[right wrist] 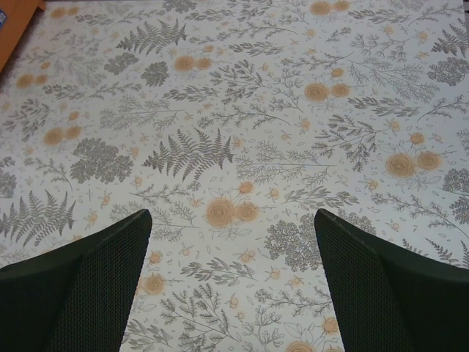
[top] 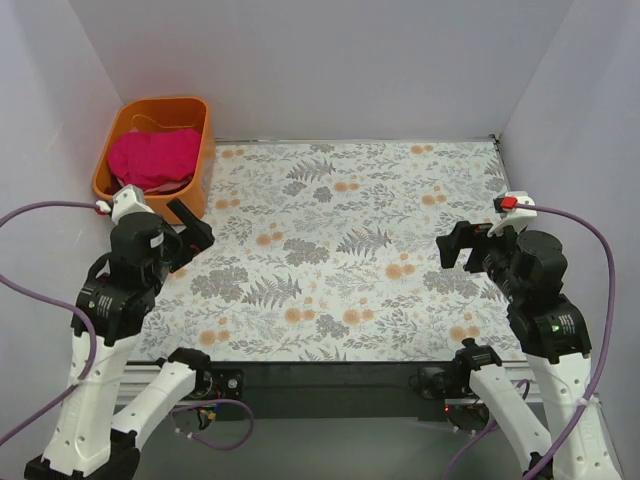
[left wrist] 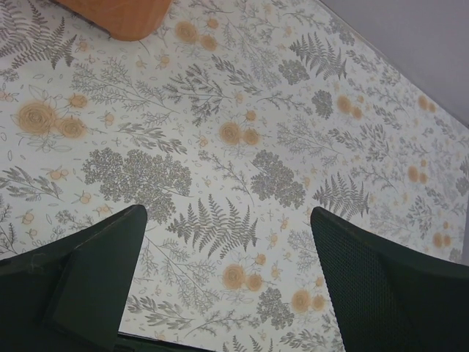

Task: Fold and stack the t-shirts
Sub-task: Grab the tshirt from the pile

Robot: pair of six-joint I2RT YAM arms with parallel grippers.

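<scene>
Crimson-pink t-shirts are all bunched up inside the orange basket, and none of them is out on the floral cloth yet. So by my reckoning the task hasn't really got going.

My left claw is the obvious one for the first grab. It hangs just beside the basket's near right corner, and the heap sits ahead of it and off to its left, over the basket wall. In the left wrist view only a bit of orange shows at the top left. Between my fingers there's nothing but printed ferns. Jaws are spread wide and holding nothing.

My right claw is well apart from the basket, way off on the other side of the cloth. Its jaws are gaping too, also empty. From there the shirts lie far to its left and a bit ahead. Its wrist view catches just a sliver of orange in the top left corner.

No clear long axis on the heap, it's one crumpled lump, and I can't tell how many shirts are in it. The basket itself runs lengthways away from my left claw. I'd guess the reach has to go up and over the rim, then down into the pile.
</scene>
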